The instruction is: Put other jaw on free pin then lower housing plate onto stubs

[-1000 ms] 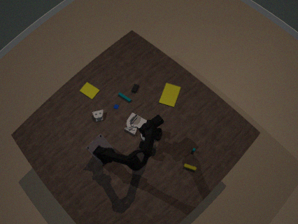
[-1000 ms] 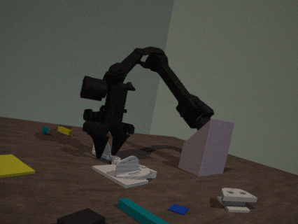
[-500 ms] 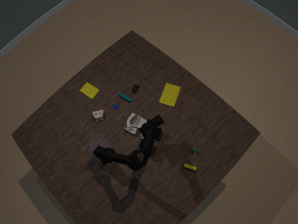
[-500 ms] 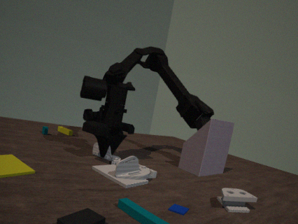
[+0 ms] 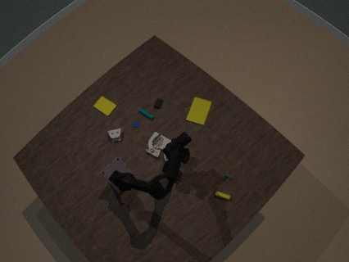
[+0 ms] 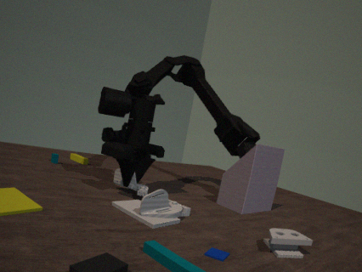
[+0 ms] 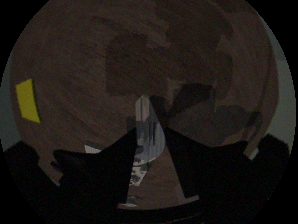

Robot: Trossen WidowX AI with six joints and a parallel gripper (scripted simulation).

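Observation:
The white base plate [image 5: 165,141] [image 6: 127,207] lies flat on the table. One white jaw [image 6: 156,206] is on it, its curved wall standing up. My gripper [image 6: 131,180] [image 7: 150,131] points down just behind the base in the exterior view, shut on the loose white jaw [image 6: 141,189] [image 7: 156,142]. That jaw is apart from the base in that view; the fingers hide part of it, and the free pin cannot be made out. The white housing plate [image 5: 115,133] [image 6: 289,235] with two holes stands apart, its top tilted.
A lilac block [image 5: 116,167] [image 6: 251,183] stands at the arm's foot. Yellow pads [image 5: 105,106] [image 5: 199,110], a teal bar [image 5: 146,114] [image 6: 170,257], a blue piece [image 5: 136,124] [image 6: 217,254] and a dark block [image 5: 158,103] [image 6: 99,264] lie around. A yellow bar [image 5: 223,196] [image 6: 79,159] lies farther off.

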